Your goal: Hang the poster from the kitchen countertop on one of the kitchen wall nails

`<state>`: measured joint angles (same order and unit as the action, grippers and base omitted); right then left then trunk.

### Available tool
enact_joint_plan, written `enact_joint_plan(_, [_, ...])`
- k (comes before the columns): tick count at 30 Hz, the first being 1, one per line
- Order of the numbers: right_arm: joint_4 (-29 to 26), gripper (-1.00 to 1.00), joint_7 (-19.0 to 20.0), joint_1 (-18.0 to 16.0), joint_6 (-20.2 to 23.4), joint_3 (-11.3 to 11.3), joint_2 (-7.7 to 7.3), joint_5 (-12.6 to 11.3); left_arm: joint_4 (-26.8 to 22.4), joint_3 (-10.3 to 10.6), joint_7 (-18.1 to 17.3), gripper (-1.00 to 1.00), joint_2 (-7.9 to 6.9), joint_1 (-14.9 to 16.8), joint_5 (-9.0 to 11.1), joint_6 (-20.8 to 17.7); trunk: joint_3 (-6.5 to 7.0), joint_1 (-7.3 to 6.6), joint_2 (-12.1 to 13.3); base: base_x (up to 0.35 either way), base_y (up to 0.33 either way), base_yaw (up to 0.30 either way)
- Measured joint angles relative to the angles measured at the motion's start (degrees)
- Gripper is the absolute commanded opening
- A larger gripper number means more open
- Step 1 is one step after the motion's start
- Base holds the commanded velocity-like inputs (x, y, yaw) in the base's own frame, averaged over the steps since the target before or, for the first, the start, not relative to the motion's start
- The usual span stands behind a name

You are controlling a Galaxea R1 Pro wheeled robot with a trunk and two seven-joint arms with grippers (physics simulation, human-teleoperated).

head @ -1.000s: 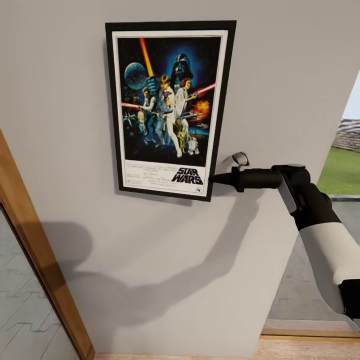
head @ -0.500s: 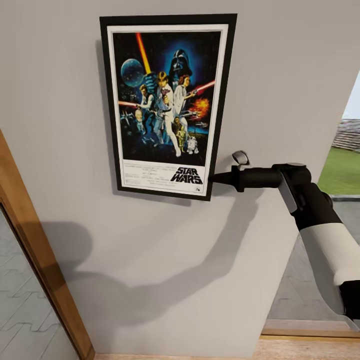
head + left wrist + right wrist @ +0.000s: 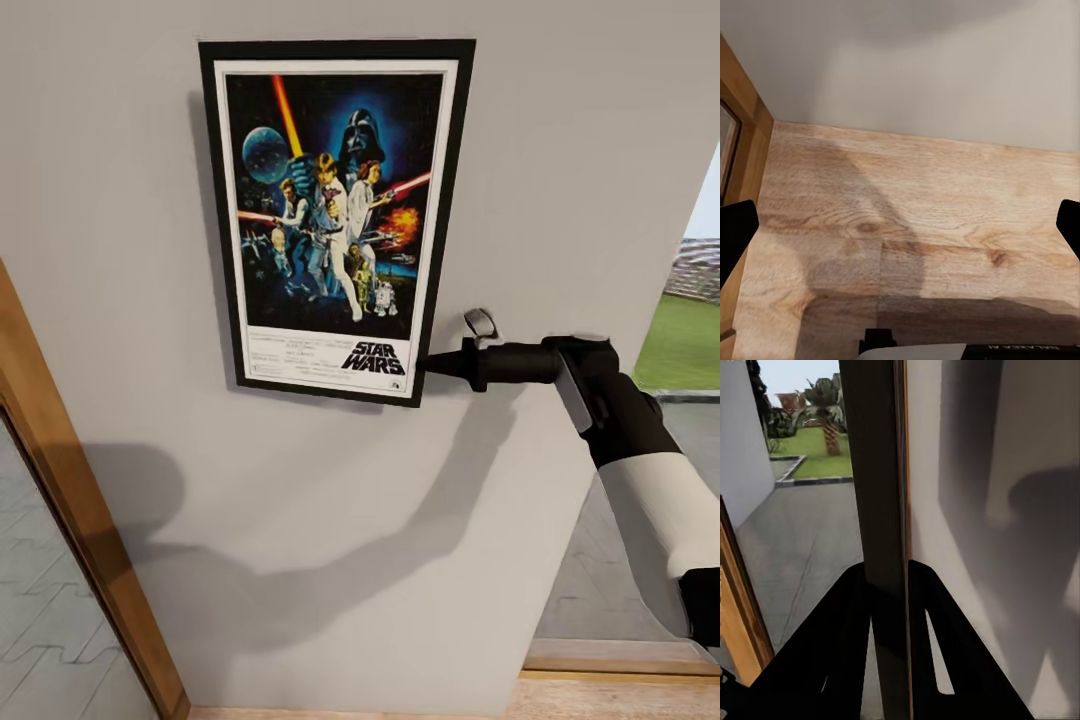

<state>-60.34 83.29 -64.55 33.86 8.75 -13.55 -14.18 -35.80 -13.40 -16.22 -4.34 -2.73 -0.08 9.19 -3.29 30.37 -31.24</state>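
Head view, left to right: a slanted wooden door frame [image 3: 70,520] borders a plain off-white wall [image 3: 560,130], on which falls the grey shadow of an arm. High in front of that wall sits the rectangular portrait Star Wars film poster [image 3: 335,215], thin black frame, white border, dark blue artwork with figures and lightsabers; it is held a little off the wall, slightly tilted. At its lower right corner, the right gripper [image 3: 428,362], black and slender, meets the frame edge, its two fingers pressed together on the poster's rim. Behind the gripper extends the black wrist and white forearm of the right arm [image 3: 650,490]. Beyond the arm, a doorway shows green lawn [image 3: 685,345] and grey paving.

Right wrist view: the poster's dark frame edge [image 3: 881,510] runs straight out from between the black fingers [image 3: 832,645], which pinch it on both sides; the off-white wall lies just beside the gripper on one flank, and lawn with a palm tree [image 3: 825,412] on the other.

Left wrist view: the left gripper's black fingertips [image 3: 736,232] stand spread wide apart over a light wood-plank floor [image 3: 915,225], holding nothing, with the wall's base ahead of them.
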Motion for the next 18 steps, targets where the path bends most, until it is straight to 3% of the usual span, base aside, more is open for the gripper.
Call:
enact_joint_plan(14, [-0.1, -1.0, 0.0, 1.36, -0.36, 0.04, 0.0, -0.01, 0.0, 0.0, 0.0, 1.0, 0.0, 0.0, 0.0, 0.0, 0.0, 0.0, 0.0, 0.0, 0.0, 0.0])
enact_joint_plan(18, [0.04, -1.0, -0.01, 1.72, -2.56, 0.04, 0.0, 0.02, 0.0, 0.0, 0.0, 1.0, 0.0, 0.0, 0.0, 0.0, 0.0, 0.0, 0.0, 0.0, 0.0, 0.0])
